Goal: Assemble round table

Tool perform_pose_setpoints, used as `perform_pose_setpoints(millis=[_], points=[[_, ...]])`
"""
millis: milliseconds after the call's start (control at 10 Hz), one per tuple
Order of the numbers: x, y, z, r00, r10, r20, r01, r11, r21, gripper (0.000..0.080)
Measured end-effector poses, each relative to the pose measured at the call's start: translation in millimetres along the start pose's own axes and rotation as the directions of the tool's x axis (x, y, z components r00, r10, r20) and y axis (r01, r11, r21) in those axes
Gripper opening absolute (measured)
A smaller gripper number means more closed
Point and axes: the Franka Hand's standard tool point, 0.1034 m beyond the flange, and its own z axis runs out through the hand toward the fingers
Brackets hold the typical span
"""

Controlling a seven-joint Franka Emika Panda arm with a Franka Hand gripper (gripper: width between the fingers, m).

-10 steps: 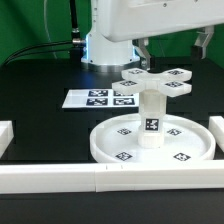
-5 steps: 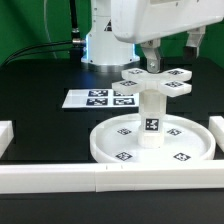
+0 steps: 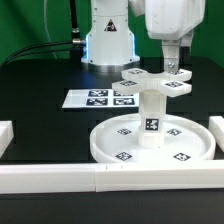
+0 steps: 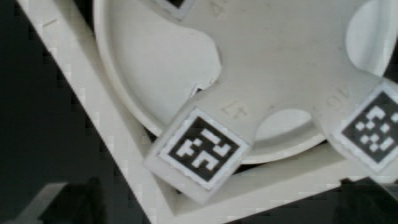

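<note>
The round table's large rimmed disc lies flat near the front rail. The short cylinder leg stands upright in its hub. The small flat base piece, with tagged lobes, sits on top of the leg. My gripper hangs just above the base piece's lobe on the exterior view's right; I cannot tell whether it touches. In the wrist view the gripper is open and empty, its dark fingers wide apart. Below them show a tagged lobe and the disc.
The marker board lies flat behind the disc toward the exterior view's left. White border rails run along the front, the left and the right; a rail also shows in the wrist view. The robot's base stands at the back.
The gripper has turned about its axis over the base piece's right lobe. The table parts have not moved.
</note>
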Motion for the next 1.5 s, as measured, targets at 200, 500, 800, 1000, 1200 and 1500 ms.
perform_pose_setpoints(millis=[200, 500, 800, 1000, 1200, 1500], points=[[-2.0, 0.6, 0.3, 0.994, -0.113, 0.001, 0.113, 0.994, 0.000, 0.0649], [-4.9, -0.6, 2.3, 0.991, -0.135, 0.002, 0.135, 0.991, 0.004, 0.0649], [-15.0, 2.6, 3.0, 0.991, -0.130, 0.004, 0.130, 0.991, 0.008, 0.0649], [-22.2, 2.9, 5.3, 0.993, -0.119, 0.005, 0.119, 0.993, 0.011, 0.0649], [-31.7, -2.5, 12.8, 0.995, -0.098, 0.010, 0.097, 0.995, 0.029, 0.0649], [-31.9, -16.0, 22.7, 0.996, -0.094, 0.009, 0.093, 0.995, 0.031, 0.0649]])
